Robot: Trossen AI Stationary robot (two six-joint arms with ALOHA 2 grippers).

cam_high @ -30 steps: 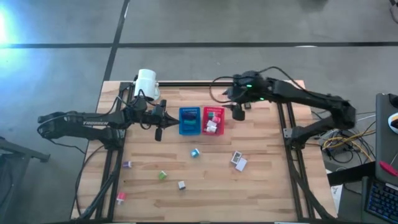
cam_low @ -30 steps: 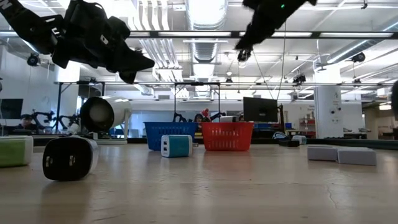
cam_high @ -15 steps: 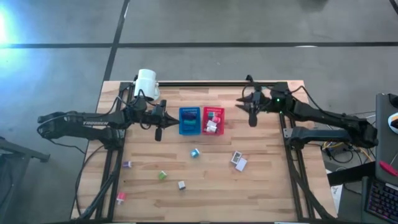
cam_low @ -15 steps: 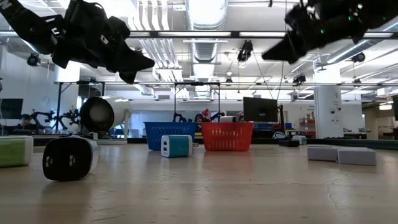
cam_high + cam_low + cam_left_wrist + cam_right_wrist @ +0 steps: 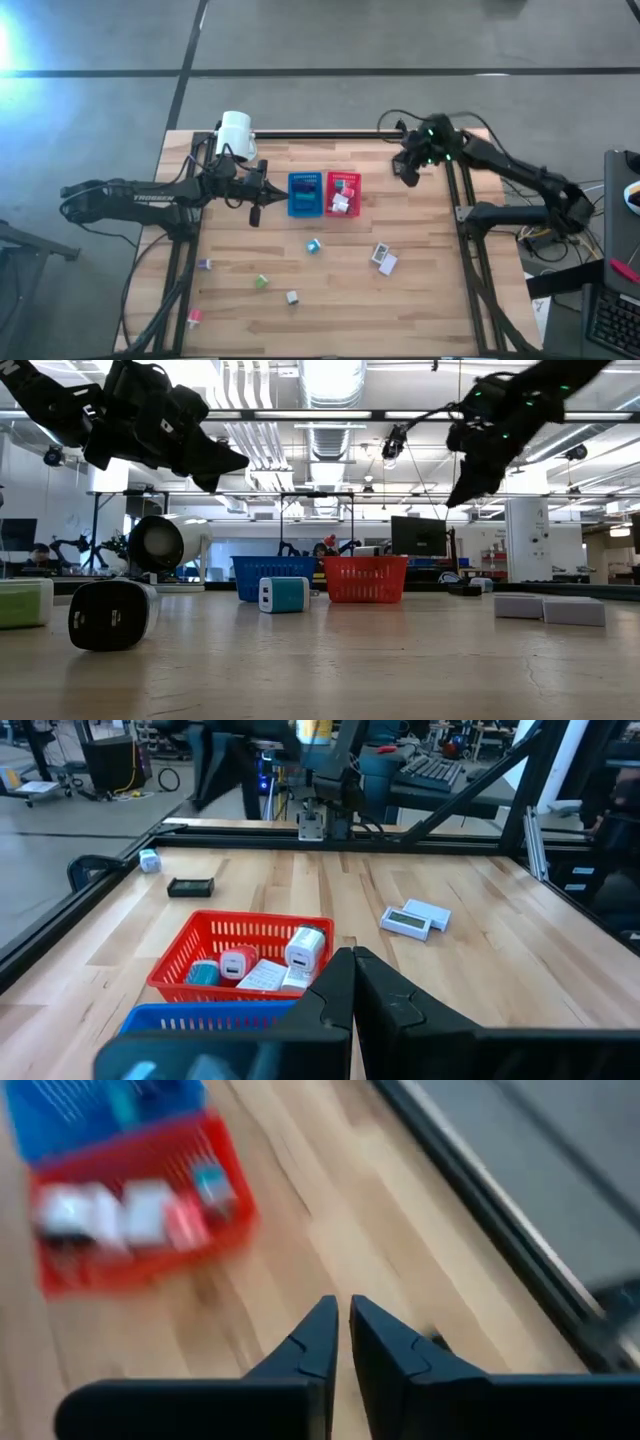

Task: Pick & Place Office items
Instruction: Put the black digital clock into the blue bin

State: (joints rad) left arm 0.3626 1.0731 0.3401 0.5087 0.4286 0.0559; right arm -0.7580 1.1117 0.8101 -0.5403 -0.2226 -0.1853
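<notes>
Scanning from the left: the left gripper (image 5: 253,214) hangs beside the blue bin (image 5: 304,195), fingers together on nothing. The red bin (image 5: 342,194), touching the blue one, already holds several items. Loose items (image 5: 313,246) remain scattered on the table (image 5: 430,300) in front of the bins, teal nearest, white pair (image 5: 383,258) further right, others toward the front left. The right gripper (image 5: 408,170) hovers right of the red bin near the back edge, fingers nearly closed, empty. Judgement: the step in hand is reaching for the next piece; the jaws should part before descent and centre squarely over one small item.
</notes>
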